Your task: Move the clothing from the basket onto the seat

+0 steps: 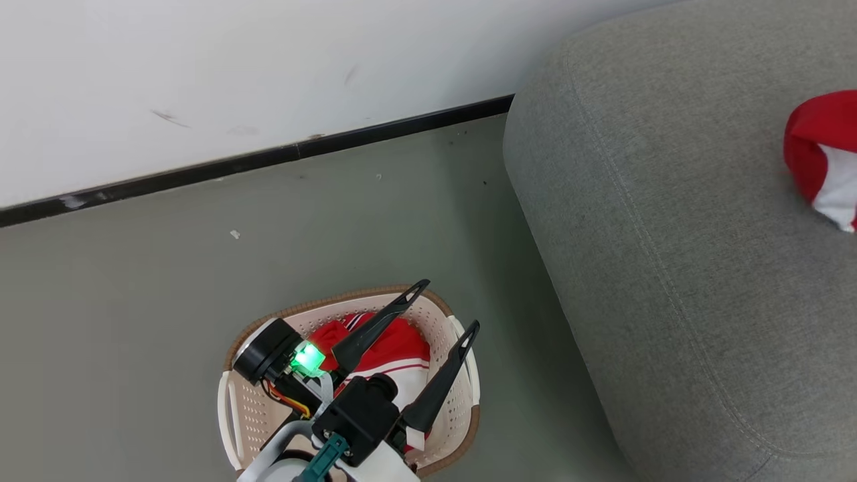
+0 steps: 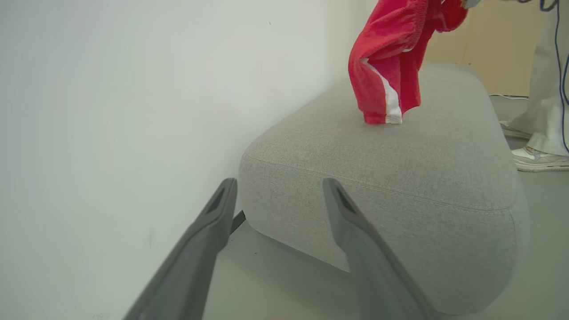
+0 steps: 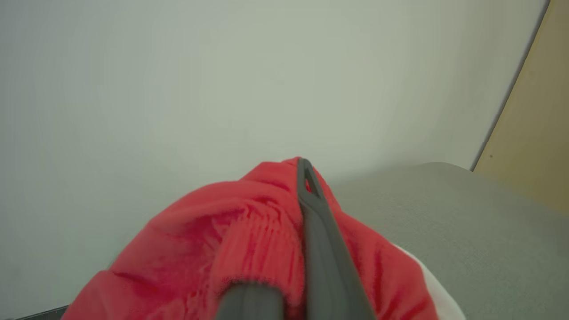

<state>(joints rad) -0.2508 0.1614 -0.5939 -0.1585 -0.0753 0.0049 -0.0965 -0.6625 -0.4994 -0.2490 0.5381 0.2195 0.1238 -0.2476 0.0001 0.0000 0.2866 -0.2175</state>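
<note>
Beside the grey seat [image 1: 669,234], on the grey-green floor [image 1: 167,301], stands the basket [image 1: 231,402], with a red-and-white garment [image 1: 395,348] bunched inside it. Left gripper [image 1: 448,305]: poised above the basket, its two dark fingers spread wide with nothing between them; its wrist view looks past them to a rounded corner of the seat, close to the white wall [image 2: 111,133]. Right gripper [image 3: 302,191]: fingers pressed together on the ribbed edge of a second red garment [image 3: 200,249], held up over the seat. From the left wrist view, this second red garment hangs down with its white-striped hem touching the cushion top, well apart from the basket. Beside the seat, on the side away from the white wall, a person's trouser leg [image 2: 544,89] and pale shoe [image 2: 538,159] stand on the floor.
</note>
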